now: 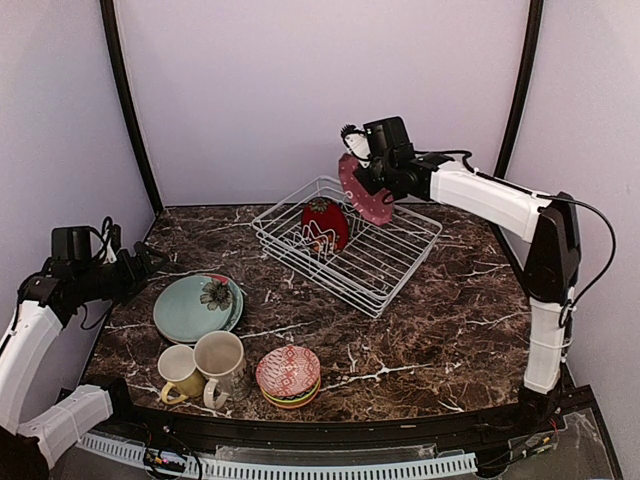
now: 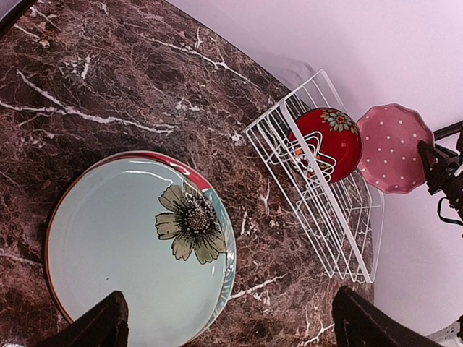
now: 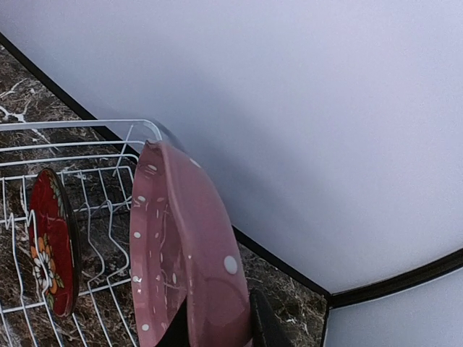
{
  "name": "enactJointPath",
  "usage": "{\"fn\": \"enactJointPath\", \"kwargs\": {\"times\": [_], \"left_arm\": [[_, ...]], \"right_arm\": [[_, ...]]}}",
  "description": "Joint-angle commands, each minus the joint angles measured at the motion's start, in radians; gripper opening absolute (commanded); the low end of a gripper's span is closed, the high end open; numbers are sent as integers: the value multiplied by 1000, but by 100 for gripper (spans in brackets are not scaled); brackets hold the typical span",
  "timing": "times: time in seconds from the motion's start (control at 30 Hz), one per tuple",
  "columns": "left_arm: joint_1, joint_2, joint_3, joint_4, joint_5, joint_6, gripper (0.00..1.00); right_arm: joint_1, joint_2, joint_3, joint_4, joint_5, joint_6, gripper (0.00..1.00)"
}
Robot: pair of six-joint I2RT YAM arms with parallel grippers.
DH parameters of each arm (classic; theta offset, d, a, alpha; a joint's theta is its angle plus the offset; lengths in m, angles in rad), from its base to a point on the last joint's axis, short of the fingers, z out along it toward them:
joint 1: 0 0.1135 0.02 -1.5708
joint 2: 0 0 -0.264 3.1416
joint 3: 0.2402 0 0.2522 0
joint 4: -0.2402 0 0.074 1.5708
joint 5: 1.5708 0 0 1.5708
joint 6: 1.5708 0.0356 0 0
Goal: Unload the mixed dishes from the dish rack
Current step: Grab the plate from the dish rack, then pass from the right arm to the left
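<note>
Right wrist view: right claw (image 3: 217, 329) is clamping the upper rim of the pink plate (image 3: 181, 246), which is standing on edge. Top view: that plate is hanging at 1 o'clock over the dish rack (image 1: 400, 255); contact with the wires cannot be told. Red plate (image 1: 325, 225) is standing upright among the prongs, at 9 o'clock of the pink one.

Left claw (image 2: 231, 329) is hovering with fingers spread wide, holding nothing, above the pale-green floral plate (image 2: 130, 246), which is lying on the table (image 1: 430, 340) at 8 o'clock of the rack. Yellow mug (image 1: 180, 372) and beige mug (image 1: 222, 362) are sitting at its 6 o'clock, with stacked bowls (image 1: 288, 375) at 3 o'clock of them.
</note>
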Motion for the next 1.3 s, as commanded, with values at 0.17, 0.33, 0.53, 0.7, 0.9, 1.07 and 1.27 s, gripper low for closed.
{"fn": "enactJointPath", "kwargs": {"times": [0.17,0.33,0.53,0.7,0.9,1.07,1.27], "left_arm": [[-12,33,2,69,75,-8,98],[-45,84,-16,163,145,-63,97],[-196,145,-6,327,145,-148,96],[-352,256,18,470,132,-213,97],[-484,398,91,583,107,-238,98],[-581,515,153,613,70,-241,97],[-642,625,215,635,57,-255,94]], "right_arm": [[-34,-269,-148,169,31,169,0],[-147,-426,-321,132,-284,515,0],[-200,-551,-485,193,-524,741,0],[-203,-607,-641,348,-758,898,0],[-184,-592,-766,562,-934,1074,0],[-137,-539,-785,648,-992,1133,0],[-80,-479,-767,709,-1024,1161,0]]}}
